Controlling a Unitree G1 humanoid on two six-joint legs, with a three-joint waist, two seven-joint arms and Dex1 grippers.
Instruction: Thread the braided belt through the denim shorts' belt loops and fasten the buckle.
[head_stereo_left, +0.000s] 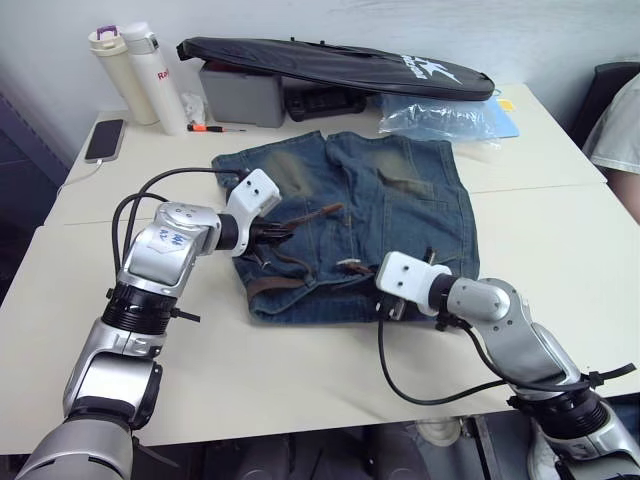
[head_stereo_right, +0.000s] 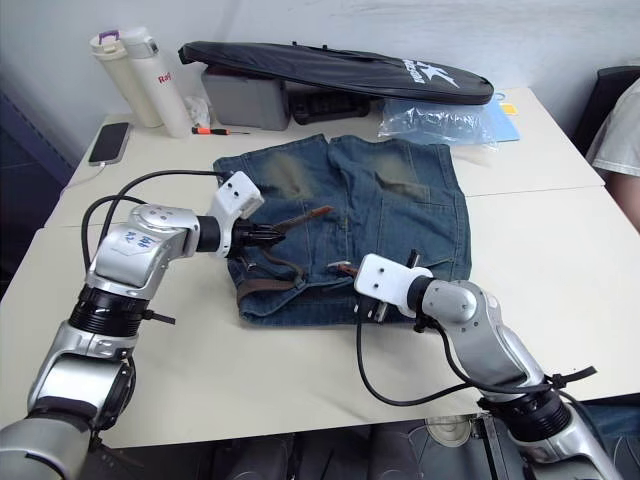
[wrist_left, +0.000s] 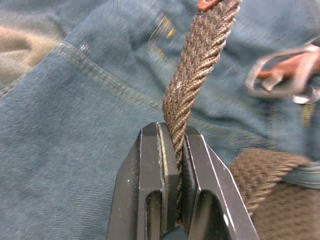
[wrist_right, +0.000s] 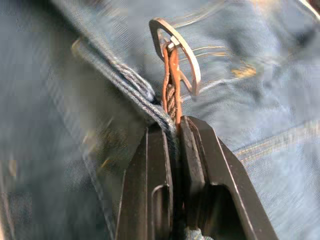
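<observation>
Denim shorts (head_stereo_left: 400, 215): faded blue denim with two lighter, brownish worn patches; you see them lying flat on the pale table (head_stereo_left: 560, 260), waistband toward the robot, legs toward the long black zipped bag (head_stereo_left: 330, 62).
Braided belt (wrist_left: 200, 65): dark brown woven strap, twisted where it rises from the left fingers; it runs along the shorts' waistband, and its tapered tip (head_stereo_left: 325, 210) sticks out from the left fingers, held up over the denim.
Buckle (wrist_right: 181, 60): silver metal frame on a reddish-brown leather end, standing just beyond the right fingertips, near the middle of the waistband.
Left gripper (wrist_left: 172, 150): your left fingers are pressed together on the braided belt, over the shorts' left side.
Right gripper (wrist_right: 175, 132): fingers closed on the belt's end just behind the buckle, with a fold of waistband denim against them.
Behind the shorts: two white bottles (head_stereo_left: 135, 70), a phone (head_stereo_left: 105, 140), a clear plastic bag (head_stereo_left: 440, 118).
</observation>
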